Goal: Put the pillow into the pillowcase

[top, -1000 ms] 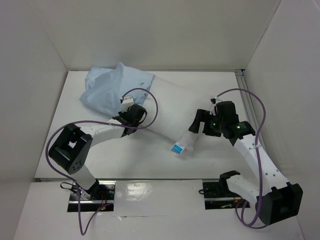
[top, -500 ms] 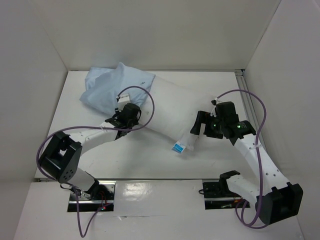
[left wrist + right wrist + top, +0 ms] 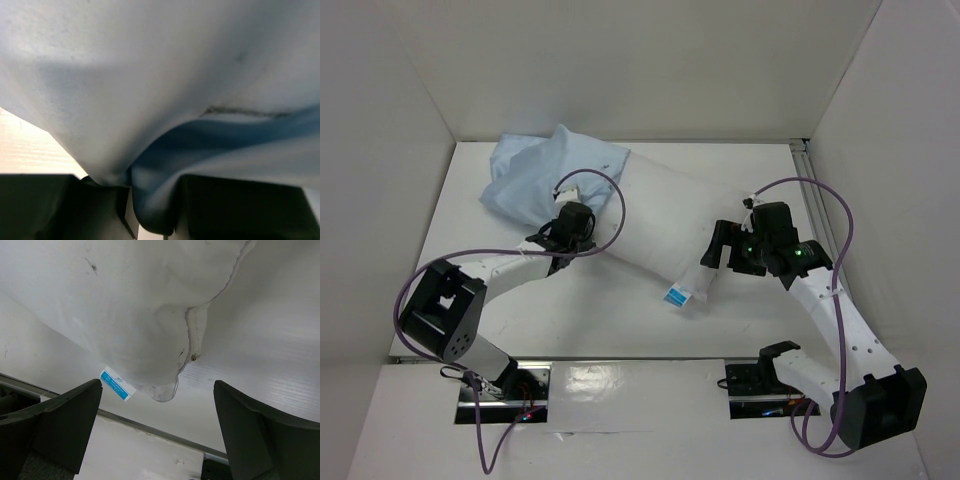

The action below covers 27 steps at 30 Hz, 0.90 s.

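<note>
The light blue pillowcase (image 3: 542,172) lies bunched at the far left of the table. The white pillow (image 3: 655,225) runs diagonally out of its mouth toward the near right, with its blue-and-white tag (image 3: 675,296) at the near corner. My left gripper (image 3: 560,228) is at the pillowcase's near edge; in the left wrist view it is shut on a fold of the blue cloth (image 3: 150,205). My right gripper (image 3: 718,252) is open beside the pillow's right end. The right wrist view shows the pillow corner (image 3: 150,340) and tag (image 3: 115,384) just beyond the open fingers (image 3: 55,425).
White walls enclose the table on the left, back and right. A metal rail (image 3: 807,180) runs along the right edge. The table's near edge strip (image 3: 150,427) shows just below the pillow corner. Purple cables loop above both wrists.
My left gripper has turned a little at the pillowcase's near edge, and its arm has swung left. The right gripper and the pillow have hardly moved.
</note>
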Available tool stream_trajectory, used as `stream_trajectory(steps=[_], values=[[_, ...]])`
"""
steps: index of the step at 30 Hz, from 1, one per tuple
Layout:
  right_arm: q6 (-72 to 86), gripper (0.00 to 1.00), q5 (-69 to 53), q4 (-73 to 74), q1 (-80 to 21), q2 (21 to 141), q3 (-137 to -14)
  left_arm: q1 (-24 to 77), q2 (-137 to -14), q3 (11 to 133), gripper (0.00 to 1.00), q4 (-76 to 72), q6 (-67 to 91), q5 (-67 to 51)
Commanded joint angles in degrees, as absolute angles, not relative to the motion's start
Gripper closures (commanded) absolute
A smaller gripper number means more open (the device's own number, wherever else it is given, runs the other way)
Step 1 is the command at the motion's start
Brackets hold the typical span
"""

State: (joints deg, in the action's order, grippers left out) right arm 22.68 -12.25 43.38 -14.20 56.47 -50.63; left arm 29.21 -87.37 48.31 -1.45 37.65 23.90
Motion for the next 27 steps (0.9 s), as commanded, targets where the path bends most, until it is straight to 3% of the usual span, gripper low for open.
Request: stream_trajectory(steps=[1,8,10,11,19,27], values=[[22.59,0.0,-12.04,43.25,-13.89,56.34,-52.03,28.83,-86.66,48.34,0.7,-5.27,38.93,20.39],[22.59,0.0,-12.57,43.24,-13.89,56.87,-52.03,28.83,-86.05,48.08,0.72,-2.81,40.61,22.76],[22.59,0.0,-12.57,42.72,-13.89,56.87,-52.03,28.83,-85.43,48.08,0.76,-2.2,41.48,23.37],[22.59,0.0,-12.57,42.71,-13.89,56.87,-52.03,28.83,-84.73,47.47,0.88,-2.2,42.18,23.38],[22.59,0.0,-13.18,42.71,-13.89,56.87,-51.51,28.83,-84.72,48.6,1.0,-0.35,43.33,23.91],[23.11,0.0,-16.6,42.19,-13.89,56.87,-47.3,30.84,-82.19,47.99,1.0,3.34,47.02,23.38]])
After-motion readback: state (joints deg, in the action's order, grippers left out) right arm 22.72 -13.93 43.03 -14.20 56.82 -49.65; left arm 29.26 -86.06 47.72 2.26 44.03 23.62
